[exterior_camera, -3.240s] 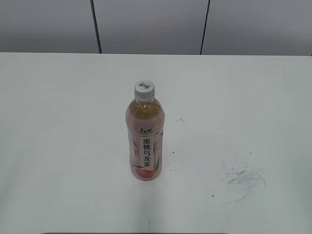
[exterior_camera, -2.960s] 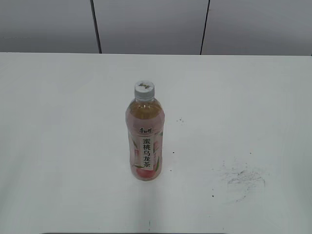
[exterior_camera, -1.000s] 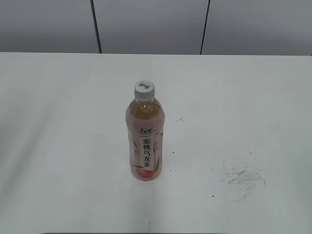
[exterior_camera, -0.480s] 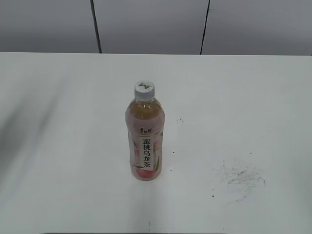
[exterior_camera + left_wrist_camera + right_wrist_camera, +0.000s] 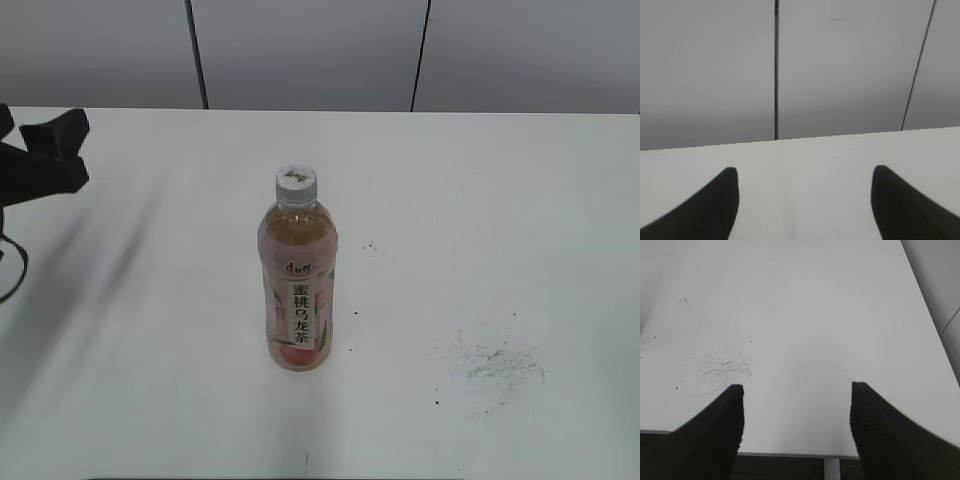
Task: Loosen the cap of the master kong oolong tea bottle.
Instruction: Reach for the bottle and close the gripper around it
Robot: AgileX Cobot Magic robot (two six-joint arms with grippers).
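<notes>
The master kong oolong tea bottle (image 5: 298,290) stands upright in the middle of the white table (image 5: 500,200), pink label with the white character strip facing me. Its white-grey cap (image 5: 297,184) sits on top. My left gripper (image 5: 40,150) shows at the far left edge of the exterior view, well left of the bottle. In the left wrist view it (image 5: 804,172) is open and empty above the table, facing the back wall. My right gripper (image 5: 796,390) is open and empty over the table's right front part. It is out of the exterior view. Neither wrist view shows the bottle.
Dark scuff marks (image 5: 495,365) lie on the table right of the bottle and show in the right wrist view (image 5: 722,367). The table's front edge (image 5: 790,454) lies under the right gripper. A grey panelled wall (image 5: 300,50) stands behind the table.
My left gripper has come into the exterior view at the far left edge; before, only its shadow showed there. The bottle has not moved.
</notes>
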